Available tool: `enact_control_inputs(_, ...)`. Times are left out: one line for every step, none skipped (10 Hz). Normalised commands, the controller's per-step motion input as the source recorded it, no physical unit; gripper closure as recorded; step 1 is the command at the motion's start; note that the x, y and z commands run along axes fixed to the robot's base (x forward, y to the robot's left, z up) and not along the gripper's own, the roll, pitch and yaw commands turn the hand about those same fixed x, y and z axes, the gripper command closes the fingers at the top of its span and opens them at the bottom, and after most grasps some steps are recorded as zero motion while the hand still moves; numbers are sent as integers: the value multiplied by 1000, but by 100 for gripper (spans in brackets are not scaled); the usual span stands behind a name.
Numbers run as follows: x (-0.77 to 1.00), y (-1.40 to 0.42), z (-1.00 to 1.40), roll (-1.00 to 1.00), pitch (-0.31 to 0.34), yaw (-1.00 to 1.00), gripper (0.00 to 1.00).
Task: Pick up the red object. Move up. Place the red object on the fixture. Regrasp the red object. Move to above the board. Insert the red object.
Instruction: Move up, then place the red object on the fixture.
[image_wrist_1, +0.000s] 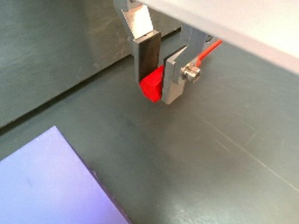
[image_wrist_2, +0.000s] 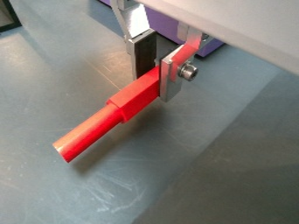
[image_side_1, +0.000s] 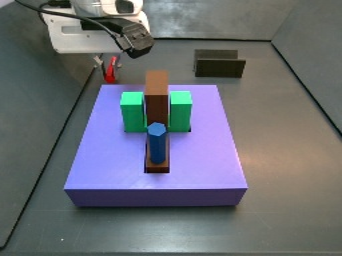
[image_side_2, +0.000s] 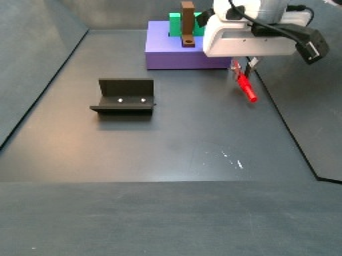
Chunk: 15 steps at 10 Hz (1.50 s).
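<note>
Here, gripper: the gripper (image_wrist_2: 159, 63) hangs off the board's edge, above the grey floor, with the white wrist housing above it in both side views (image_side_1: 110, 62) (image_side_2: 242, 62).
Fingers: the flat silver plates (image_wrist_1: 176, 75) with dark pads are clamped on one end of the red object; a screw head shows on the outer plate.
Red object: the slim red peg (image_wrist_2: 107, 121) sticks out from between the pads, its free end pointing away and downward; in a wrist view only a short red tip (image_wrist_1: 151, 85) shows below the pads. In a side view it slants down from the gripper, clear of the floor as far as can be told (image_side_2: 247, 86); in a side view only a sliver of red is seen beside the board (image_side_1: 111, 70).
Board: the purple-blue slab (image_side_1: 120, 160) lies on the floor, just beside the gripper; a corner of it appears in a wrist view (image_wrist_1: 47, 179).
On the board: two green blocks (image_side_1: 131, 110), a tall brown upright block (image_side_1: 158, 100) between them, and a blue hexagonal peg (image_side_1: 156, 142) standing in front of the brown block.
Fixture: the dark L-shaped bracket (image_side_2: 124, 97) stands on the floor well apart from the gripper and board, also seen in a side view (image_side_1: 219, 64).
Floor: dark grey, with a few faint scratches (image_side_2: 234, 158).
</note>
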Motion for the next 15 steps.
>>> enact_control_inputs(-67,26,593,-32,24,-45,100)
enact_control_inputs(-71,25,581,-34,31,-44,100)
enact_control_inputs(-78,13,483,-51,47,-27,100)
enact_control_inputs(-32,-2,248,-98,30,-10,100)
enact_control_inputs(-23,34,0,0,0,-26,100)
enact_control_inputs(0,0,429,-369,0,-34,100)
enact_control_inputs(329,0,1000,-371,117,-103,100)
enact_control_inputs(477,0,1000,-320,120,-206,100)
enact_control_inputs(566,0,1000,-334,189,-306,100)
enact_control_inputs(577,-11,1000,-340,197,-320,100)
enact_control_inputs(577,-34,1000,-340,229,-329,100)
enact_control_inputs(500,-37,1000,-306,186,-326,100)
enact_control_inputs(540,-31,920,-369,137,-349,100)
enact_control_inputs(463,-3,703,-343,80,-306,100)
enact_control_inputs(354,-26,417,-220,63,-197,100)
